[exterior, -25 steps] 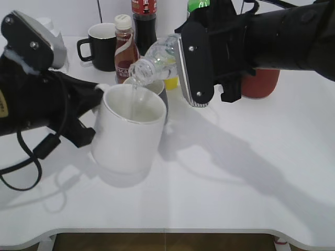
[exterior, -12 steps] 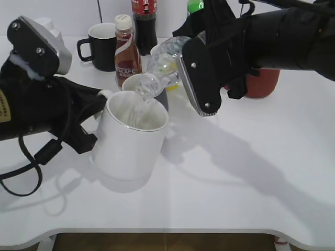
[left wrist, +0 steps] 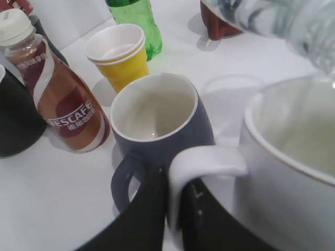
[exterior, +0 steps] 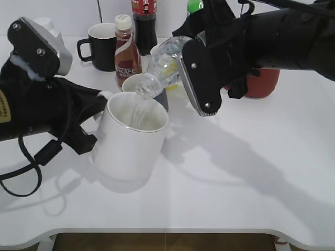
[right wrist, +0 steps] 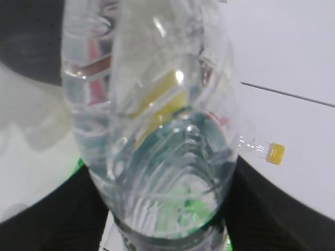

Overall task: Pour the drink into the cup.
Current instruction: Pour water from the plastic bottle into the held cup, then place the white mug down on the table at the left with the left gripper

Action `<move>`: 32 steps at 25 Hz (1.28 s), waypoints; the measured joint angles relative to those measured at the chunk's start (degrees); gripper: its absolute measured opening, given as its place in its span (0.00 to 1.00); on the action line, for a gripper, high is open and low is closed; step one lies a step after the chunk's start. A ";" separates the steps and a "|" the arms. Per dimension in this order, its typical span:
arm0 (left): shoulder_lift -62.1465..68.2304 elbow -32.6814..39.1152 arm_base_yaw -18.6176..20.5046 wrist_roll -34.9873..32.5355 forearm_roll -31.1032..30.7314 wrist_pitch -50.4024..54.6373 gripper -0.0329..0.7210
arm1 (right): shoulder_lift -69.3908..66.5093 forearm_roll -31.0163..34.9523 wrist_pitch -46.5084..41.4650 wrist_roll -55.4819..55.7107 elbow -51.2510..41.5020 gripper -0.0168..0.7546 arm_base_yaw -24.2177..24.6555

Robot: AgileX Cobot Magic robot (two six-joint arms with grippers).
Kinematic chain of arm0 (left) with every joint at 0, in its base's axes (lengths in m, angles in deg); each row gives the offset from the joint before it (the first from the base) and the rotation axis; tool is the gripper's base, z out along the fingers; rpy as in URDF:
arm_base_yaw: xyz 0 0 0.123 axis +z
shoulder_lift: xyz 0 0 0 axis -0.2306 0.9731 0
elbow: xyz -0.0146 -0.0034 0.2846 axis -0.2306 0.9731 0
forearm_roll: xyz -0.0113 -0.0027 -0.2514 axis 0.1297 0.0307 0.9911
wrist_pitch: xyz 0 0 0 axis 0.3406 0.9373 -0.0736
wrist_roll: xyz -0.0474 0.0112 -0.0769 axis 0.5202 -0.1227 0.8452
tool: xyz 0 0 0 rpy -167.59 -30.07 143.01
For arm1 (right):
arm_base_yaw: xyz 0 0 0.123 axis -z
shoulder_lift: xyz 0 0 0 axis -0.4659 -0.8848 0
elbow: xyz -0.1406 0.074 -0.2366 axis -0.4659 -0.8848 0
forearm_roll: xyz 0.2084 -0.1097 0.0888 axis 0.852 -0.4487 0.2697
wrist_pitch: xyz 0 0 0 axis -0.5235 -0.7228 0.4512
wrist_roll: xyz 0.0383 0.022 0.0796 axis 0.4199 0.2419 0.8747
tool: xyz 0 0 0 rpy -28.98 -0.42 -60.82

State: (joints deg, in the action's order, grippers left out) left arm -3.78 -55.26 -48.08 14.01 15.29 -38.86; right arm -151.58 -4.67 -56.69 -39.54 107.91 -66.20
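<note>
The large white mug (exterior: pixel 130 141) is held in the air, tilted a little, at the left centre; its handle (left wrist: pixel 201 164) is clamped between my left gripper's (left wrist: pixel 175 209) black fingers. My right gripper (exterior: pixel 201 78) is shut on the clear water bottle (exterior: pixel 159 68), tipped mouth-down over the mug's rim, and a thin stream of water runs into the mug. In the right wrist view the bottle (right wrist: pixel 157 130) fills the frame between the fingers (right wrist: pixel 162 209). In the left wrist view the bottle's neck (left wrist: pixel 293 26) hangs above the mug's rim (left wrist: pixel 272 125).
A dark grey mug (left wrist: pixel 157 120) stands right behind the white mug. Behind it are a brown Nescafe bottle (exterior: pixel 125 49), a black mug (exterior: pixel 99 46), a dark cola bottle (exterior: pixel 144 21), yellow paper cups (left wrist: pixel 119 55), a green bottle (left wrist: pixel 135 18) and a red object (exterior: pixel 261 82).
The bottle tipped steeper and its mouth moved down to the mug's rim. The left gripper and mug shifted slightly right. Water keeps running into the mug.
</note>
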 joint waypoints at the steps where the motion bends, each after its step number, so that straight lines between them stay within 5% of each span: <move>1: 0.00 0.00 0.00 0.00 0.00 0.00 0.10 | 0.00 2.46 0.00 0.00 0.00 0.60 0.00; 9: 0.00 0.00 1.68 0.00 0.30 -4.70 0.10 | 0.00 27.92 -0.05 4.47 0.04 0.60 0.00; 15: 0.00 0.00 6.99 0.00 2.58 -11.81 0.10 | 0.00 37.39 0.39 24.34 -0.17 0.60 0.15; 20: 0.97 0.00 13.50 0.00 5.63 -17.73 0.10 | 0.00 38.79 8.79 42.10 -3.66 0.60 3.21; 24: 4.49 0.00 20.59 0.00 7.61 -23.84 0.10 | 0.02 33.06 15.00 57.04 -8.97 0.60 8.51; 29: 12.29 0.00 26.29 0.00 8.38 -31.78 0.10 | -0.77 7.51 29.41 83.77 -15.71 0.60 19.16; 32: 17.24 0.00 27.32 0.00 8.38 -36.37 0.10 | -2.30 1.86 32.05 87.46 -16.72 0.60 22.72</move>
State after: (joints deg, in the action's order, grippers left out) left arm 13.46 -55.26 -20.76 14.01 23.67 -75.23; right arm -153.88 -2.81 -24.64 47.92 91.19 -43.48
